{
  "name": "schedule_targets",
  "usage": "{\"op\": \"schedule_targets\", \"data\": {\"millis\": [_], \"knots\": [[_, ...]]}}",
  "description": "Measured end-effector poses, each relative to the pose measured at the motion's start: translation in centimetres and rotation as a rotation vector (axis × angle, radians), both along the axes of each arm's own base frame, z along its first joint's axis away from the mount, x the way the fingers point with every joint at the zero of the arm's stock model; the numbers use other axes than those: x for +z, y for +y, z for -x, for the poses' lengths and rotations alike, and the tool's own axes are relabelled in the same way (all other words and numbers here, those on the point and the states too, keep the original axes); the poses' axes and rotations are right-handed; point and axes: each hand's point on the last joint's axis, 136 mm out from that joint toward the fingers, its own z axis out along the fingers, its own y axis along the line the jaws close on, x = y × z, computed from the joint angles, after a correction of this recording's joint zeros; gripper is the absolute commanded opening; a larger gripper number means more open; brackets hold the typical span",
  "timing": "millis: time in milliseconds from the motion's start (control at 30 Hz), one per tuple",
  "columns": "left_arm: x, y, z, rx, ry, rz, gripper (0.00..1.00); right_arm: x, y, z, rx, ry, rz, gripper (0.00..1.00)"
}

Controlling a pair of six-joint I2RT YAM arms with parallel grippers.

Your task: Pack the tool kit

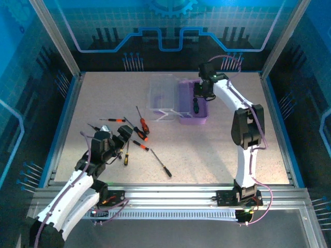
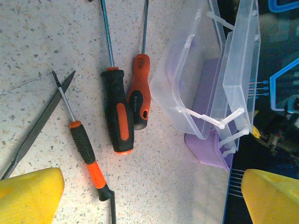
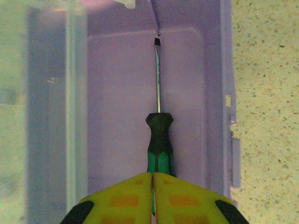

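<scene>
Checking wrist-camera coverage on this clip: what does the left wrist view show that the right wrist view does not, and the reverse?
Left wrist view: three orange-black screwdrivers lying on the table, the clear lid swung open, and the left gripper with its yellow fingers spread wide. Right wrist view: the right gripper nearly shut above the green-handled screwdriver, blade pointing away from the camera. Both: the purple base and the speckled table.
</scene>
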Motion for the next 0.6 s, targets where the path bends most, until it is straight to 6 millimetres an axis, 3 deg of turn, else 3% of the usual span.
{"op": "schedule_targets", "data": {"millis": [200,400,500,600], "knots": [[0.6,-0.2,-0.7,-0.027,0.031,-0.058,0.99,2.9,0.0,1.7,0.007,-0.063,-0.046,0.15],[0.9,0.6,-1.0,0.006,0.050,-0.097,0.99,2.7,0.6,3.7,0.031,-0.062,-0.051,0.23],[0.6,1.2,-0.9,0.027,0.068,-0.120,0.99,3.3,2.7,6.0,0.094,-0.079,-0.050,0.26],[0.6,2.0,-0.7,0.042,0.089,-0.166,0.99,5.1,7.3,9.2,0.225,-0.142,-0.062,0.26]]}}
